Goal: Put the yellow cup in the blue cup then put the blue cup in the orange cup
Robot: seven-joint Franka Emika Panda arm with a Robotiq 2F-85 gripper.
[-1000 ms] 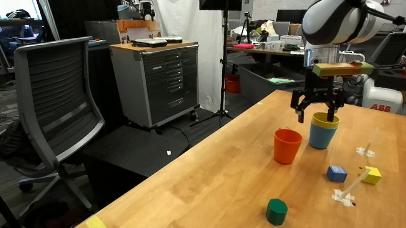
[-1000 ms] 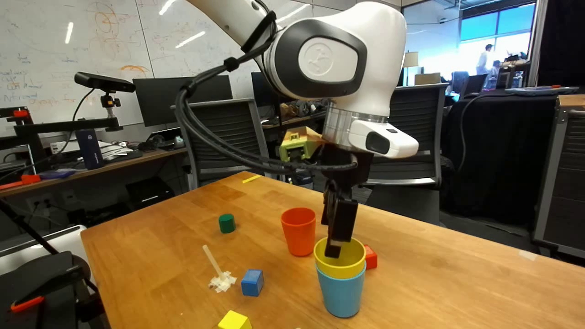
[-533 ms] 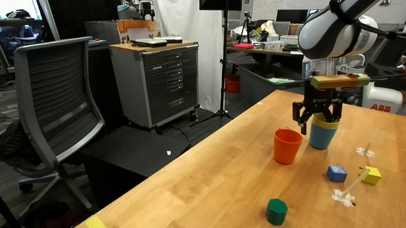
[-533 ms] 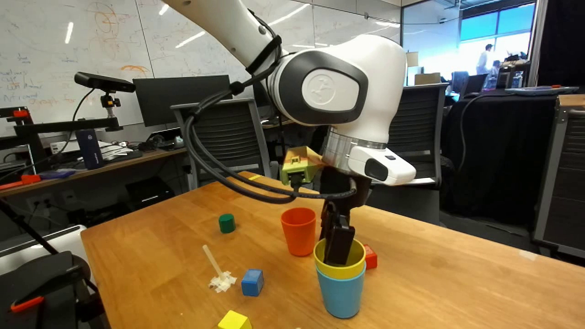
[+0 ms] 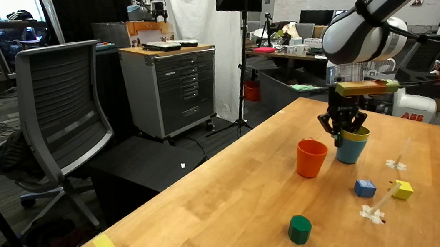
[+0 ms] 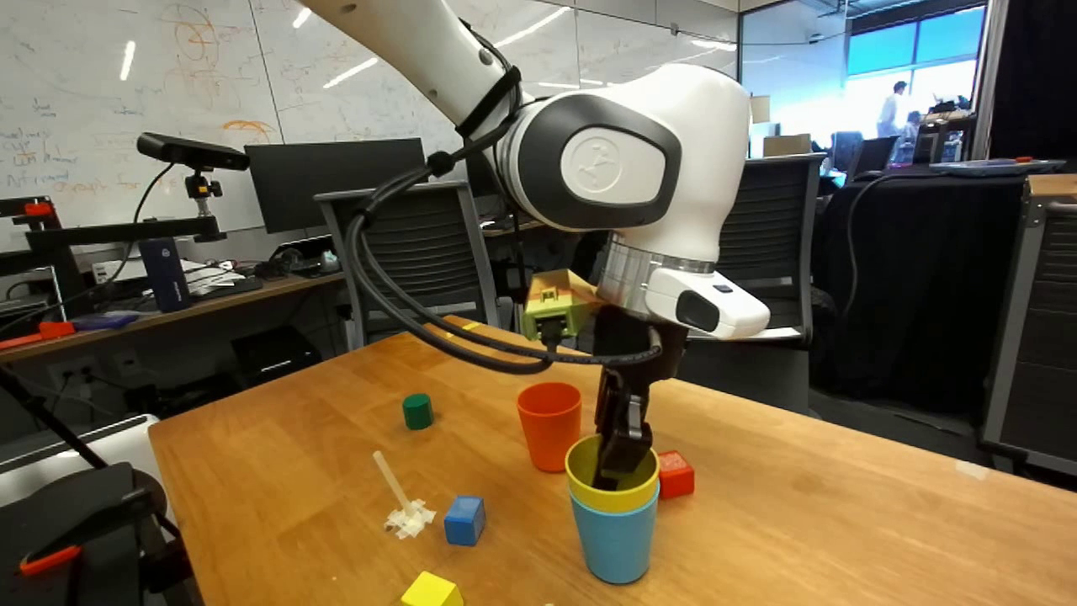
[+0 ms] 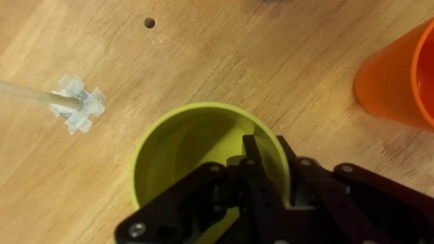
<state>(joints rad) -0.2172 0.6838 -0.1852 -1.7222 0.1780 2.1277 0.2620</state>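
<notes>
The yellow cup [image 6: 612, 502] sits nested inside the light-blue cup [image 6: 617, 540], both upright on the table. In the wrist view my gripper [image 7: 265, 137] straddles the cup rim: one finger reaches inside the yellow cup [image 7: 193, 145], the other lies close outside the wall. A strip of inner wall shows between the inner finger and the rim. The jaws stand nearly together, with the cup walls between them. The orange cup [image 5: 311, 158] stands apart beside the pair, and its side [image 7: 386, 88] shows in the wrist view. The blue cup is hidden there.
A red block [image 6: 676, 475] lies close beside the nested cups. Blue [image 5: 365, 188], yellow [image 5: 404, 190] and green [image 5: 300, 229] blocks are scattered on the table. Two thin pegs stand taped to the tabletop, one [image 7: 40, 96] visible in the wrist view.
My gripper has lowered from above the rim and its fingers have come together around the cup wall. The nested cups have shifted slightly in the last half second. The orange cup stays put.
</notes>
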